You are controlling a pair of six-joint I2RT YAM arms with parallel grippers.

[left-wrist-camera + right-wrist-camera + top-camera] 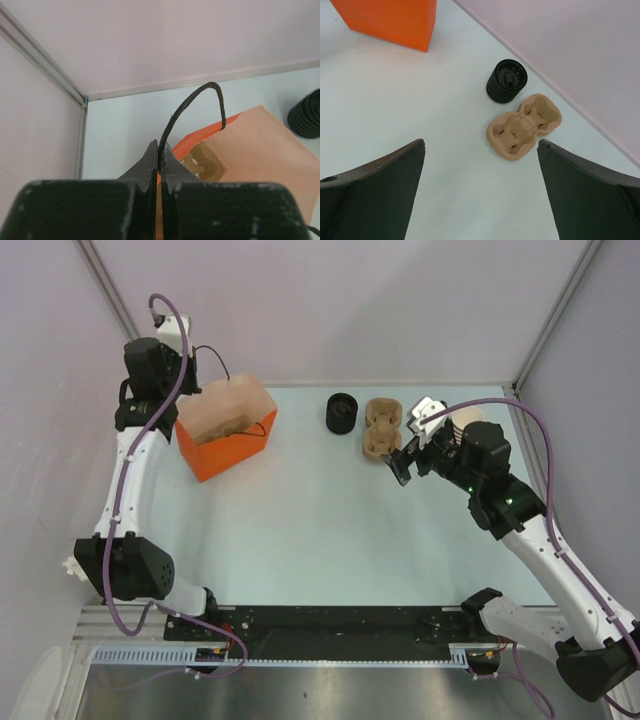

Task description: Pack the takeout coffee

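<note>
An orange paper bag (225, 430) stands open at the back left. My left gripper (180, 375) is shut on its thin black handle (197, 97), pinched between the fingertips (160, 150) above the bag's mouth. Something tan (202, 162) lies inside the bag; I cannot tell what it is. No lidded takeout coffee cup shows in any view. My right gripper (415, 440) hangs open above the table, nothing between its fingers (481, 144), just near of the brown cup carrier (525, 127).
A ribbed black stack of lids (341, 412) stands beside the moulded carrier (381, 427) at the back. A tan cup shape (468, 422) is partly hidden behind the right arm. Pale walls enclose the table on three sides.
</note>
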